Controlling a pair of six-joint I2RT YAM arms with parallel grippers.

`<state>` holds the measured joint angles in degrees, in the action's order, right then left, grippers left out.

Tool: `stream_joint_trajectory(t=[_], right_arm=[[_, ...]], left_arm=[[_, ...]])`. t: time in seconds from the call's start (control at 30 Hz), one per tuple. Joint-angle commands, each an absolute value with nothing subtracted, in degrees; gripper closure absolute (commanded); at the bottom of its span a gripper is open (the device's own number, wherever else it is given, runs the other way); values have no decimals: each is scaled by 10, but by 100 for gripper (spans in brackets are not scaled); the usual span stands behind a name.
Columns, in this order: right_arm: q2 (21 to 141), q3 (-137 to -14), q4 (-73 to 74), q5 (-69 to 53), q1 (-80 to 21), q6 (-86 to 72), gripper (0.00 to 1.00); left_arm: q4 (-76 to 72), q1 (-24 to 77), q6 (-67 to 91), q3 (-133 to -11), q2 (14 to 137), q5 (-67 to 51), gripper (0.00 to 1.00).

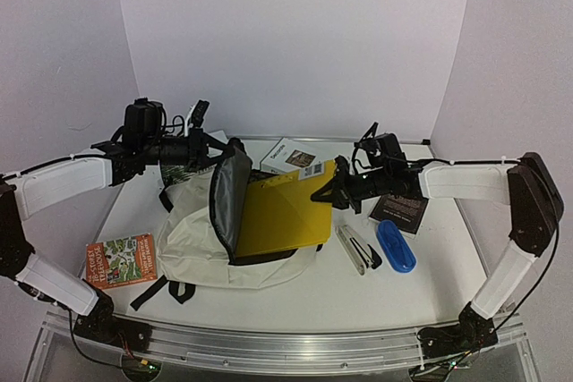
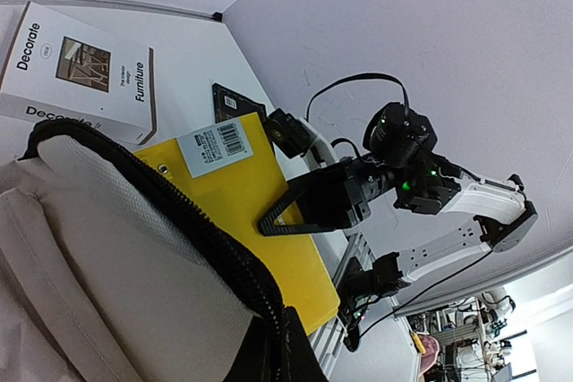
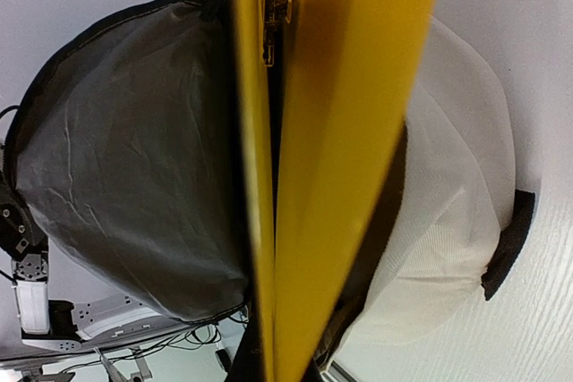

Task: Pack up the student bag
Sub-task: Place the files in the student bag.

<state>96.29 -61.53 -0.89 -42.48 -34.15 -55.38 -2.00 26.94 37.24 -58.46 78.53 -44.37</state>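
From above, my left gripper (image 1: pixel 213 151) is clamped on the raised flap of the cream fabric student bag with black zips and grey lining (image 1: pixel 201 243), which lies left of centre on the white table (image 1: pixel 295 297). My right gripper (image 1: pixel 324 194) pinches a flat yellow plastic folder (image 1: pixel 277 216) that is partly inside the bag's mouth. I judge this as mid-insertion. Next I need to push the folder deeper, with the flap held wide.

Left wrist: the white paperback book (image 2: pixel 81 73) reads "Decorate" and "Furniture". The folder carries a barcode sticker (image 2: pixel 219 145).

Right wrist: the folder shows edge-on against the lining.
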Motion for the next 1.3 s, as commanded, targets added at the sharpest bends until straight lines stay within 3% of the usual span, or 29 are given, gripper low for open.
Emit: stream_joint_trajectory(t=[0.0,0.9,1.27], right_arm=[[995,-673,-50,-397,-363,-531,100],[1190,-828,5,-260,-472,-505,86],[1094,-872,167,-94,-472,-391,40]], left_arm=[[-62,268,351,-633,789,-466,100],[-91,295,349,-687,857,-499,100],[-33,294,319,-670,820,-423,100]])
